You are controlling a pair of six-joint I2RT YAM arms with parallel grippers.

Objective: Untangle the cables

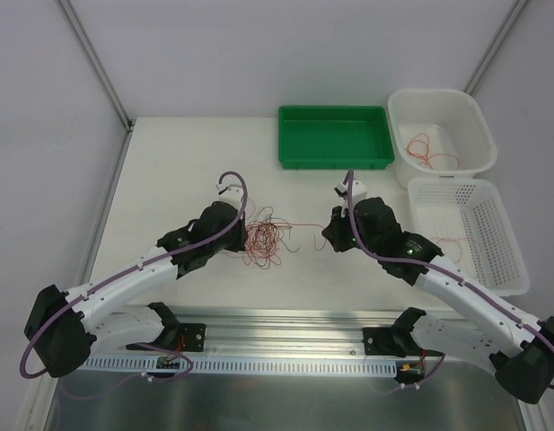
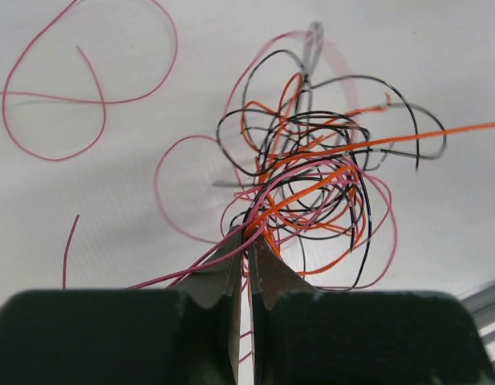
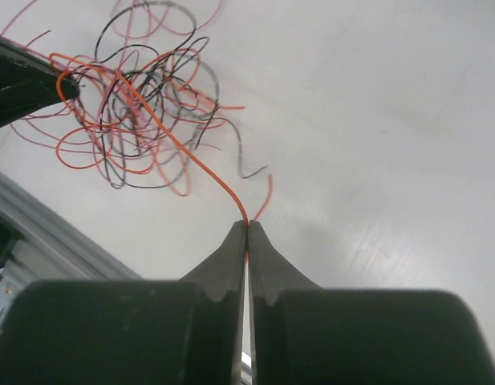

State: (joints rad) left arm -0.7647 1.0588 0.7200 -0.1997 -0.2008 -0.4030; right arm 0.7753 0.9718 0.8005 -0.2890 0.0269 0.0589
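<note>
The cables (image 1: 261, 240) are a loose tangle of thin red, orange, pink and black wires in the middle of the table. My left gripper (image 2: 249, 238) is shut on strands at the near edge of the tangle (image 2: 311, 192). My right gripper (image 3: 247, 224) is shut on one orange cable (image 3: 191, 156) that runs taut from its tips up into the tangle (image 3: 135, 120). In the top view the left gripper (image 1: 243, 235) is against the tangle's left side and the right gripper (image 1: 331, 235) is off to its right. A single pink cable (image 2: 71, 96) lies looped apart on the table.
A green tray (image 1: 335, 136) stands at the back. A white tub (image 1: 441, 126) at the back right holds a red wire (image 1: 429, 153). A white slatted basket (image 1: 465, 233) at the right holds another red wire (image 1: 449, 242). A metal rail (image 1: 285, 346) runs along the near edge.
</note>
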